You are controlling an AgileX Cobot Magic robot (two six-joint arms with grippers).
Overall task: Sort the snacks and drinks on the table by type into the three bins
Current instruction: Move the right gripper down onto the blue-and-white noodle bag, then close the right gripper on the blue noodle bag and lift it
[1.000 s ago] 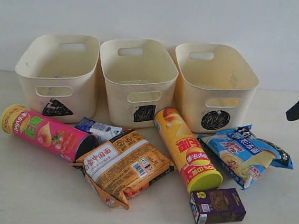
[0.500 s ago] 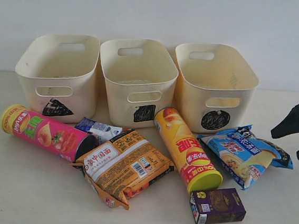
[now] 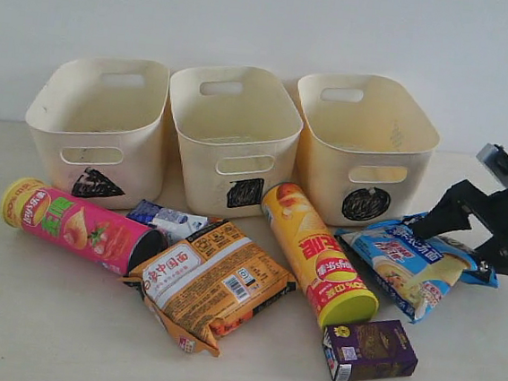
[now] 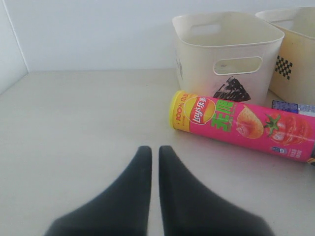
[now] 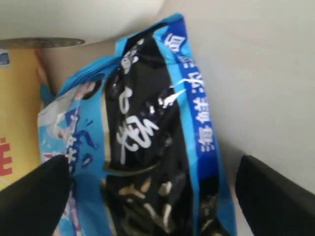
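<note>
Pale beige table [image 3: 42, 332] carries six items before three cream bins [image 3: 201, 163]; the blue-white carton [image 3: 168, 219] is half hidden behind the pink tube [image 3: 75, 225] and orange-white bag [image 3: 214, 281]. Right gripper [image 3: 444, 248], its arm cut off at the frame edge, sits with jaws wide astride the blue bag's [image 3: 413, 264] outer end, contact unclear, with the yellow-red tube [image 3: 318, 255] just beside the bag. Left gripper [image 4: 154, 150] is closed and empty over bare table near the pink tube.

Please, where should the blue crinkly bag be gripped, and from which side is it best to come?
Probably best to come from above and pinch across its width, near the end away from the yellow-red chip tube, which crowds the other end. The blue bag lies flat on the table, puffed enough to pinch. The open right claw hovers there, straddling it.
</note>
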